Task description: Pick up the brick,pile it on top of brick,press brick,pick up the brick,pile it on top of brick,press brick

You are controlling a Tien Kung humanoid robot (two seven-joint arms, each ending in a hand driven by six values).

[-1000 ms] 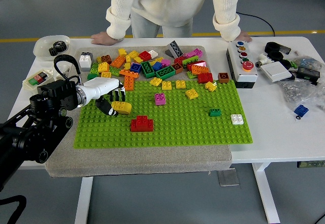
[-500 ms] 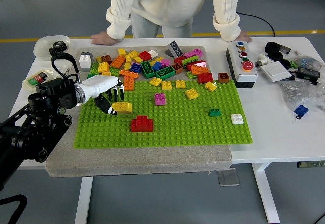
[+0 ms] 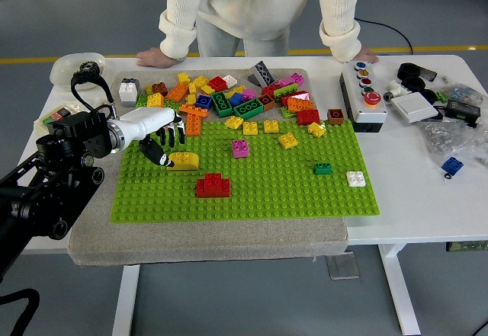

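**A:** So where is this at? The left hand [image 3: 162, 142] is only partly closed, with its thumb against the yellow brick [image 3: 183, 161], which looks tilted and is at or just above the green baseplate [image 3: 252, 191], toward its left side. I can't tell if the brick is fully clear of the studs or only tipped up.

**B:** My read is it's on the first pick-up. The red brick [image 3: 213, 186] sits just right of and nearer than the yellow one, and nothing is stacked on it (it looks like the obvious target, but that's my guess). So every pile and press is still to do, plus the whole second round.

**A:** How's the room to move?

**B:** Pretty good. The stretch of baseplate between the two bricks is bare, so the carry is short. The loose brick pile [image 3: 229, 100] crowds the far edge, close behind the fingers. The pink brick [image 3: 240, 148] is further right, out of the way.

**A:** And the edges?

**B:** The hand works near the plate's left edge, with the grey pad [image 3: 206, 241] under it on the white surface [image 3: 412, 206]. A person leans both hands on the far side, well clear. The right arm isn't in view.
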